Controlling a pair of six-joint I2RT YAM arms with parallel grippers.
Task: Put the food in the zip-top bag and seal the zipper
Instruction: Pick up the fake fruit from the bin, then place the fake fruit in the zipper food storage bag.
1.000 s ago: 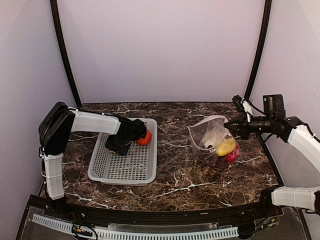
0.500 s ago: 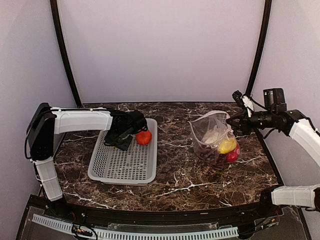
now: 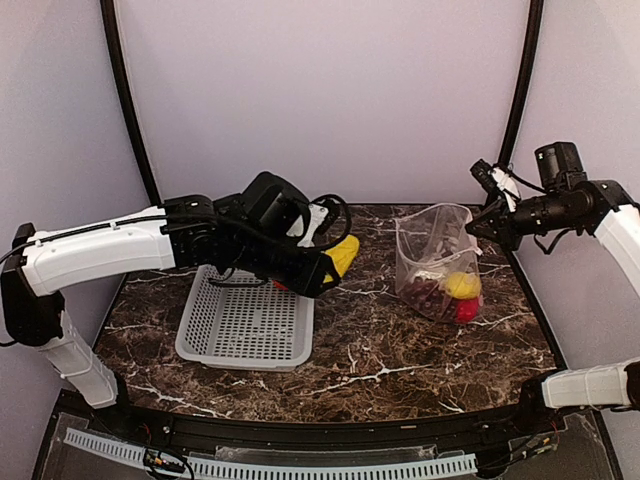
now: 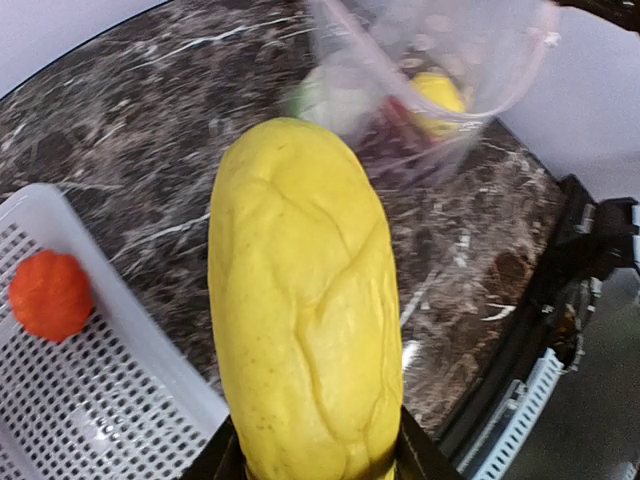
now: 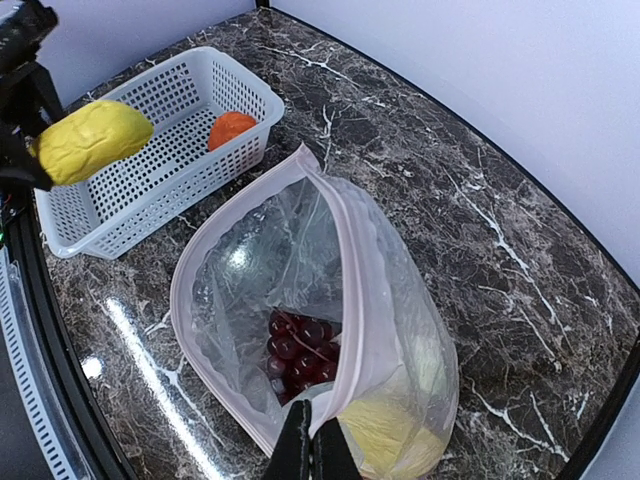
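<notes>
My left gripper (image 3: 325,266) is shut on a long yellow fruit (image 3: 342,254) and holds it in the air between the grey mesh basket (image 3: 210,350) and the zip-top bag (image 3: 432,255). The fruit fills the left wrist view (image 4: 305,300). My right gripper (image 3: 480,226) is shut on the bag's pinkish zipper rim (image 5: 345,330) and holds the mouth open and raised. Inside the bag are dark purple grapes (image 5: 300,350), a yellow fruit (image 3: 461,285), a red pepper (image 3: 466,310) and the cauliflower (image 4: 325,95). An orange piece (image 5: 231,129) lies in the basket.
The basket stands left of centre on the dark marble table (image 3: 370,350). Black frame posts (image 3: 515,100) rise at both back corners. A black rail (image 3: 300,432) runs along the table's near edge.
My left gripper has lifted out of the basket holding the long yellow fruit and swung right toward the bag. My right gripper has raised the bag's rim, standing the bag more upright.
</notes>
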